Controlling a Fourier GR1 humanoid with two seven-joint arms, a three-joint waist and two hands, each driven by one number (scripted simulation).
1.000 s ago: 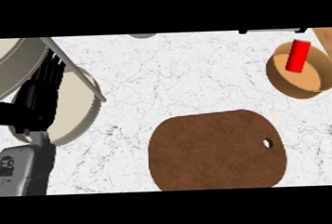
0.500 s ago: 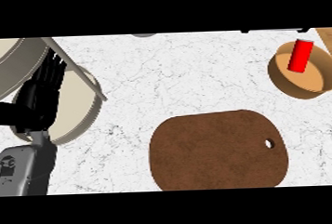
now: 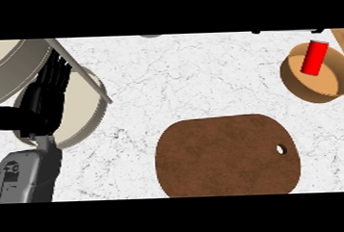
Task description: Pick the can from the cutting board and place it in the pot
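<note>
1 can, 1 pot, 1 board

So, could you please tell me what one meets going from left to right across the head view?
Left hand, resting open with fingers up over a beige plate → brown cutting board → tan pot with the red can leaning in it.

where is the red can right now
In the head view the red can sits tilted inside the tan pot at the upper right, up and right of the brown cutting board.

White marble counter, brown cutting board, tan pot, beige plates
</note>
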